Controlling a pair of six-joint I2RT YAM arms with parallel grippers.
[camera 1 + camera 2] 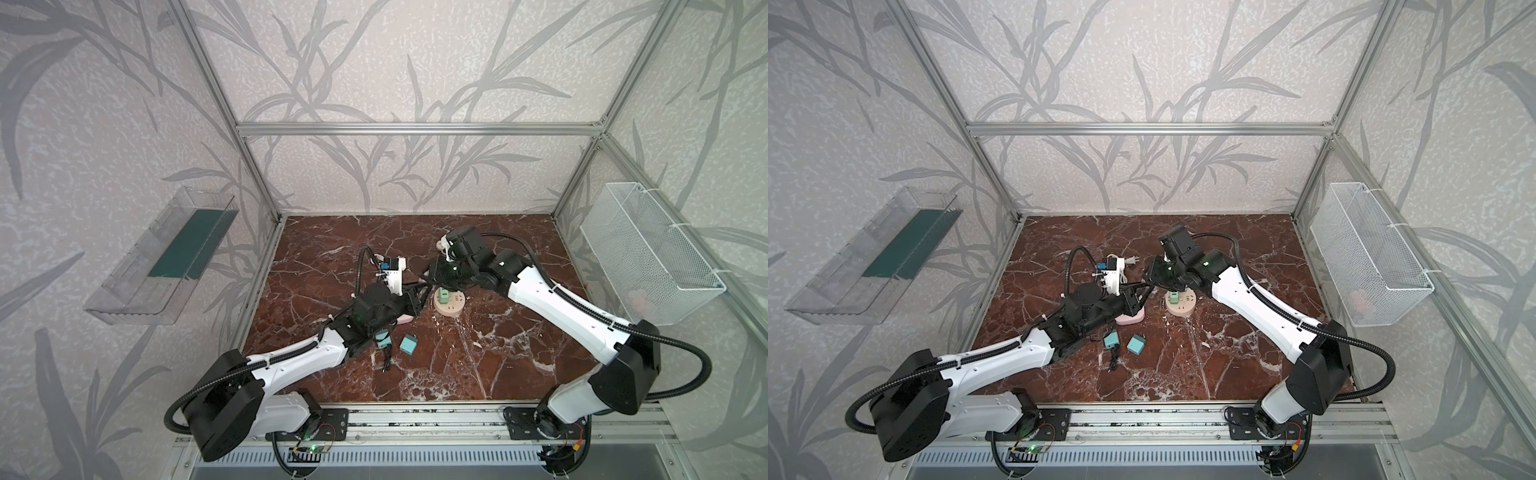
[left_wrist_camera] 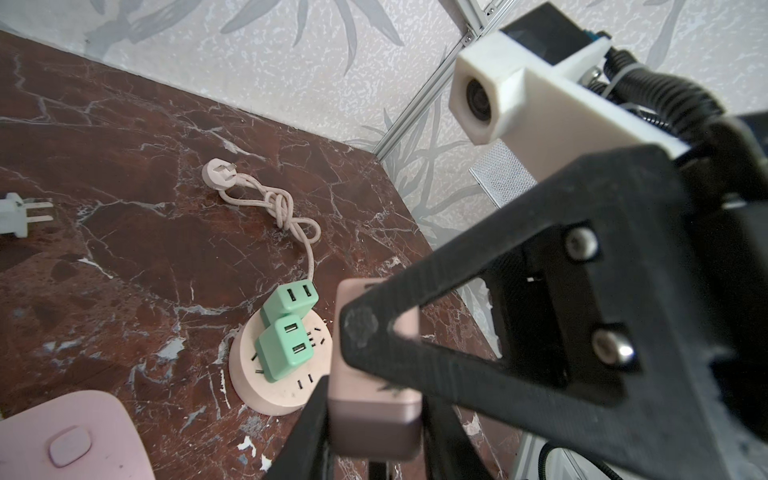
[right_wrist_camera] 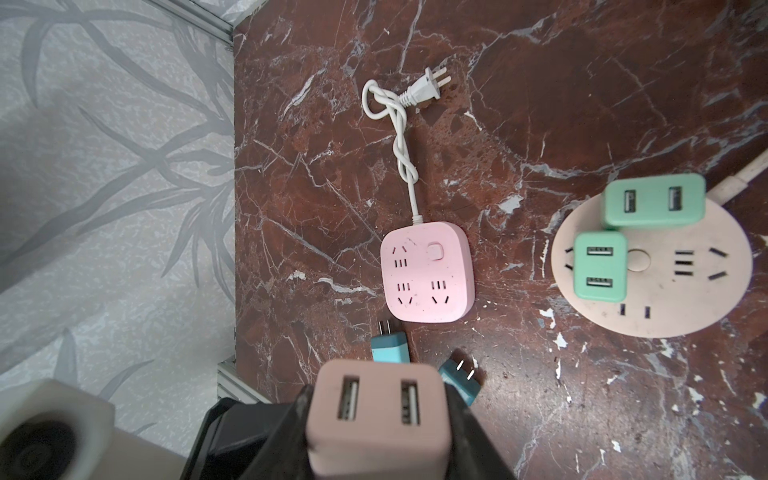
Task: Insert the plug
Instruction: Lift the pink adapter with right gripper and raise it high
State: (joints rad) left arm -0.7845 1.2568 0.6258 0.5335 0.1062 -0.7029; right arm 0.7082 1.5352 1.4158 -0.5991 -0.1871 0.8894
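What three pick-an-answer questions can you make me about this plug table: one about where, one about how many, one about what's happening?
1. Where do the two mint-green square USB chargers stand?
A) on the round beige socket disc
B) in a white wire basket
C) on a square pink power strip

2. How many teal plug blocks lie loose on the brown marble table?
A) one
B) two
C) four

3. What is happening to the dusty-pink two-port USB charger?
A) it lies on the table
B) it is plugged into a socket
C) it is held up in the air

Answers:
1 A, both green chargers stand on the disc.
2 B, two teal blocks lie side by side.
3 C, the right gripper and the left gripper both clamp it.
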